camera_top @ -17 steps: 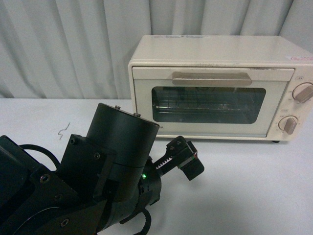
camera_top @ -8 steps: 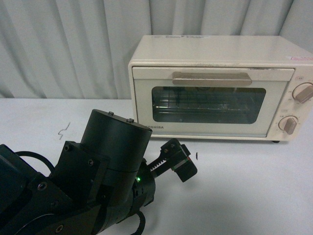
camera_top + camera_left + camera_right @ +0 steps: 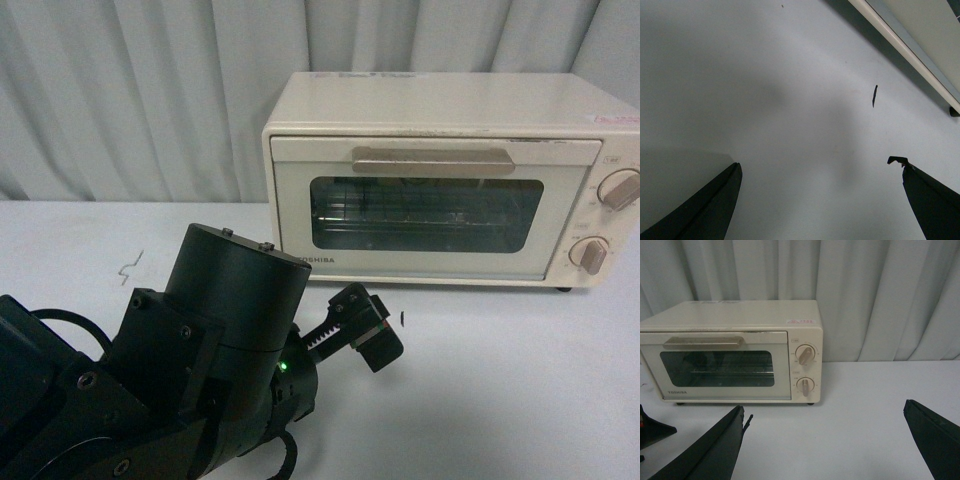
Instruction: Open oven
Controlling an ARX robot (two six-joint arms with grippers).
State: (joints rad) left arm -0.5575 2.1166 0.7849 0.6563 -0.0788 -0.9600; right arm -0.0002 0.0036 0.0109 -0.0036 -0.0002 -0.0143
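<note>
While the oven (image 3: 430, 110) stands shut at the front view's upper right, the left tool (image 3: 816, 162) and right tool (image 3: 823, 406) are both spread.

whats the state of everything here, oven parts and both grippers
oven door, shut, upright
bar handle, not gripped
wire rack, inside, behind the glass
two knobs, setting too small to read
left gripper, open, empty, over the table
right gripper, open, empty
</note>
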